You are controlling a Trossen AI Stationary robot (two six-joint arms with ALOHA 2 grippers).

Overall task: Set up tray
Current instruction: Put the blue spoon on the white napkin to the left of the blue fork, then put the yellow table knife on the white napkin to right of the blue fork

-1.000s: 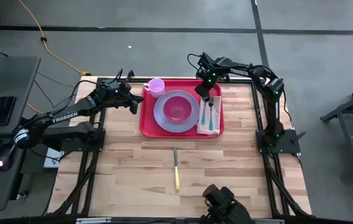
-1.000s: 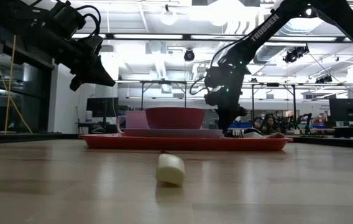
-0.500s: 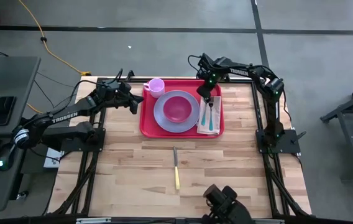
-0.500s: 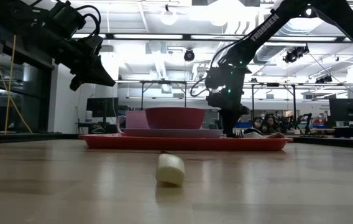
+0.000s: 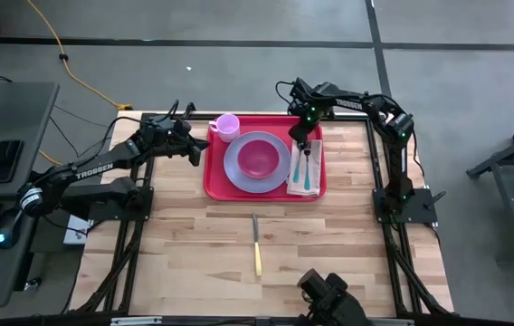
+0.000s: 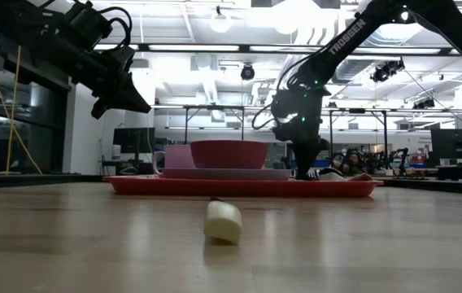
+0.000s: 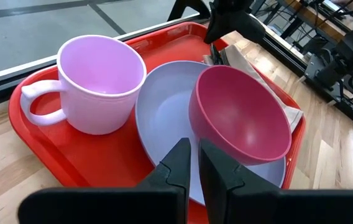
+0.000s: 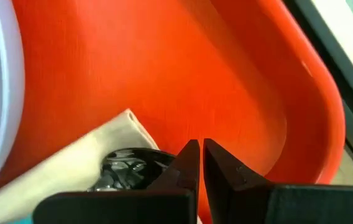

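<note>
The red tray (image 5: 216,186) lies at the table's far middle. It holds a lavender plate (image 5: 237,167) with a pink bowl (image 5: 258,158) on it, a pink mug (image 5: 227,127) at its far left corner, and a beige napkin (image 5: 304,177) with cutlery on it along its right side. My right gripper (image 5: 300,143) is shut and points down over the napkin's far end (image 8: 71,162), beside a metal utensil head (image 8: 127,169). My left gripper (image 7: 194,158) hangs slightly open just left of the tray, above table height, with nothing between its fingers. My right gripper points its shut fingertips (image 8: 189,158) down at the tray floor by the napkin's far corner. Whether they touch the napkin or the tray, I cannot tell.
A knife with a yellow handle (image 5: 257,246) lies on the bare wood near the table's middle, its handle end (image 6: 223,221) toward the near edge. Open wood stretches to either side of the knife.
My right gripper has tipped a little over the napkin's far end and stays shut. The tray and its contents have kept still.
</note>
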